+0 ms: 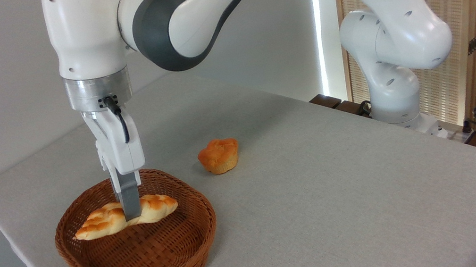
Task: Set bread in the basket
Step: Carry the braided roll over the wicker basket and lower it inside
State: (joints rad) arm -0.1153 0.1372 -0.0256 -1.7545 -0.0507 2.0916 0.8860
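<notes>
The bread (154, 208), a long braided golden loaf with pale grooves, hangs level over the inside of the basket (190, 251), just below its rim height. My gripper (131, 210) points straight down and is shut on the loaf's middle; only the near grey finger (128, 196) shows, the far one is hidden behind it. The basket is a reddish-brown woven wicker bowl at the front left of the table. Whether the loaf touches the basket's floor I cannot tell.
A small round orange bun (219, 155) sits on the grey tabletop (324, 196) to the right of and behind the basket. The arm's white base (396, 94) stands at the table's back right. The table's left edge runs close to the basket.
</notes>
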